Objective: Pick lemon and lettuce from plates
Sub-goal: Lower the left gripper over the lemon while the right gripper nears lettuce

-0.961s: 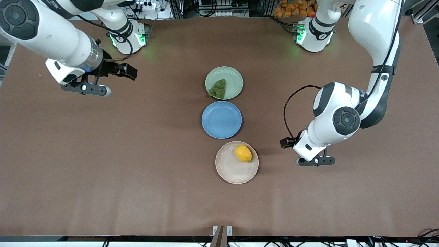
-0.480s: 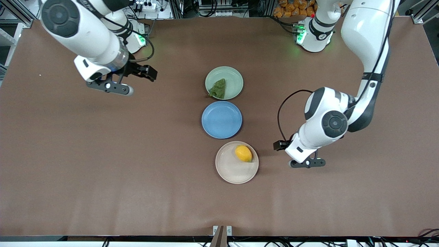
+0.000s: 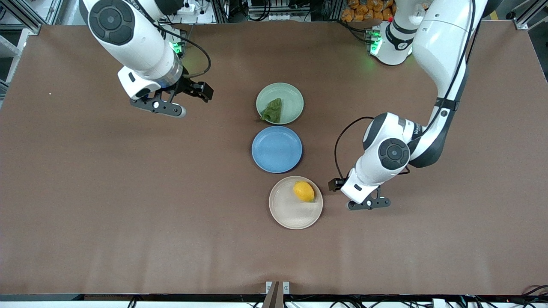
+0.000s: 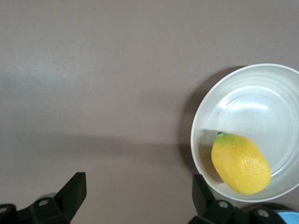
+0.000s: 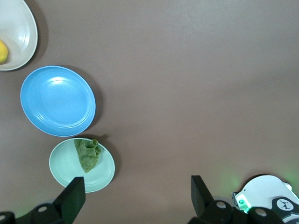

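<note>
Approach step: left claw [image 3: 368, 204], fingers apart, hangs over bare counter [image 3: 128, 205] just beside the beige plate [image 3: 287, 214] holding the lemon [image 3: 304, 191], right claw [image 3: 159, 108], also apart, over counter well short of the lettuce [image 3: 272, 110] on the green plate [image 3: 291, 95]; each should centre above its item before descending.

A blue plate [image 3: 277, 149] sits at the middle of the brown tabletop [image 3: 128, 205], round and shallow, with nothing on it. The same blue plate [image 5: 58, 101] shows faint rings in its glaze and casts a thin shadow along one edge. Along the tabletop's upper edge runs a metal frame with cables and a power strip [image 3: 182, 7]. A heap of orange packets [image 3: 364, 10] lies there too. A small metal bracket [image 3: 277, 287] sits at the edge nearest the camera.
</note>
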`<state>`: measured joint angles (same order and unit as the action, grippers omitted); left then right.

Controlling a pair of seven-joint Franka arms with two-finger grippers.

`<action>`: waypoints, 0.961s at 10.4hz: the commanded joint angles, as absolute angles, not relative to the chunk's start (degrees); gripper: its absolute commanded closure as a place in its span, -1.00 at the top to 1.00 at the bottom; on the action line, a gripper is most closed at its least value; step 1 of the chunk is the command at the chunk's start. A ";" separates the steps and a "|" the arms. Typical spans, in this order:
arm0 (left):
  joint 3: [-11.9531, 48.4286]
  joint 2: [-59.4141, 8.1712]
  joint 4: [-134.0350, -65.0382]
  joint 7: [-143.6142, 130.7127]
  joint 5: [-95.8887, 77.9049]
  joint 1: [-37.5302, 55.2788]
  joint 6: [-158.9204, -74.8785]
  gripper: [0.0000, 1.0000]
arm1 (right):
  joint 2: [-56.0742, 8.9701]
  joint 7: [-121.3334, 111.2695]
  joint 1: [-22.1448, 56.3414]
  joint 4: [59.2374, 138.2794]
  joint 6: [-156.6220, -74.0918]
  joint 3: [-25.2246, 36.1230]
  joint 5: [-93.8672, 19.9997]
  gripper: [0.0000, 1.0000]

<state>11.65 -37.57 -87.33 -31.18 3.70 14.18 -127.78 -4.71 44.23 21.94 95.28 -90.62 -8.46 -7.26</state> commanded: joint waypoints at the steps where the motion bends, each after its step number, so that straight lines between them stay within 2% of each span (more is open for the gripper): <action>1: 11.34 -39.37 -86.13 -33.49 6.23 15.11 -131.29 1.00 | -4.48 48.76 24.51 97.73 -94.55 -8.17 -8.00 1.00; 4: 10.99 -41.13 -86.04 -38.03 7.38 17.83 -137.70 1.00 | -5.54 51.50 27.76 99.57 -98.77 -8.09 -8.00 1.00; 6: 7.49 -43.41 -86.04 -45.14 7.38 23.43 -143.77 1.00 | -5.54 53.16 29.79 102.29 -102.72 -8.17 -8.00 1.00; 8: 2.22 -43.51 -86.13 -48.94 7.38 29.33 -144.14 1.00 | -6.23 55.45 32.33 105.02 -107.03 -8.09 -8.00 1.00; 10: 2.02 -43.86 -86.13 -52.54 7.38 30.49 -144.14 1.00 | -8.77 58.96 34.79 105.64 -110.20 -8.09 -8.00 1.00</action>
